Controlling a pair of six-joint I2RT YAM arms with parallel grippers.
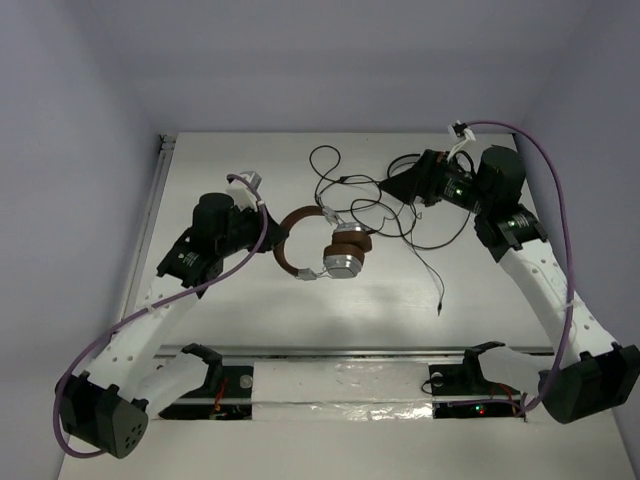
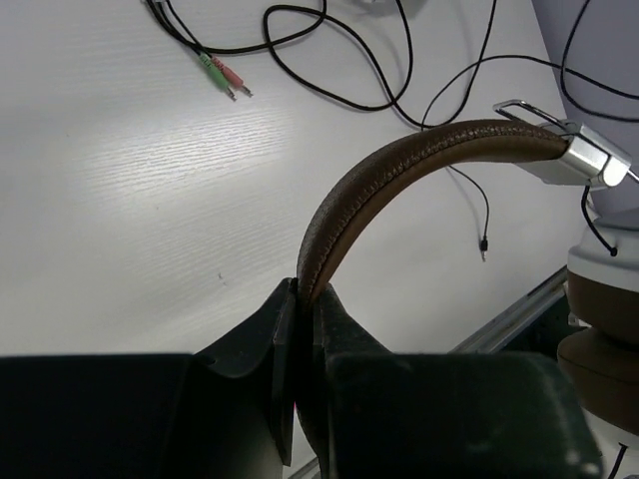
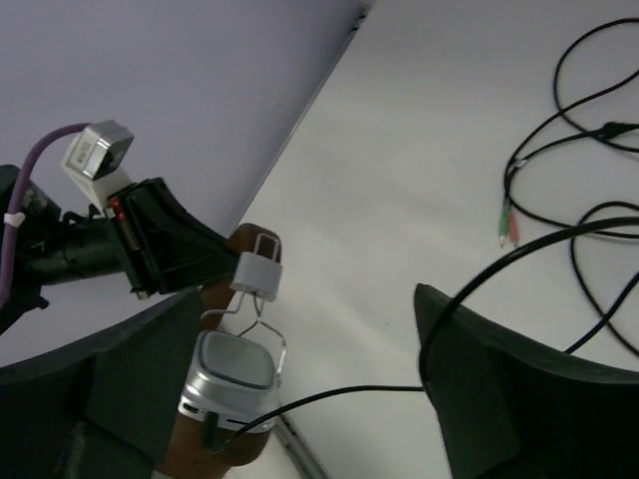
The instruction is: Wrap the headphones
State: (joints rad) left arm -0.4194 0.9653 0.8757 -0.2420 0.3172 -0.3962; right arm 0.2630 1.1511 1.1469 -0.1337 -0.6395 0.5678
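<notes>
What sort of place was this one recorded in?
Probably a robot lab cell: a white table closed in by plain pale walls, the left arm and right arm bolted at its near edge, and only the headphones and cable as props.

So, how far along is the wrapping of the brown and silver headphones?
Done: the left gripper holds the brown stitched headband in shut jaws.
In hand: the right gripper, jaws open, has the thin black cable running across one finger.
Left: all the winding. The cable lies in loose loops on the white table, its green and pink plugs free, with no turn visible around the silver ear cups.
</notes>
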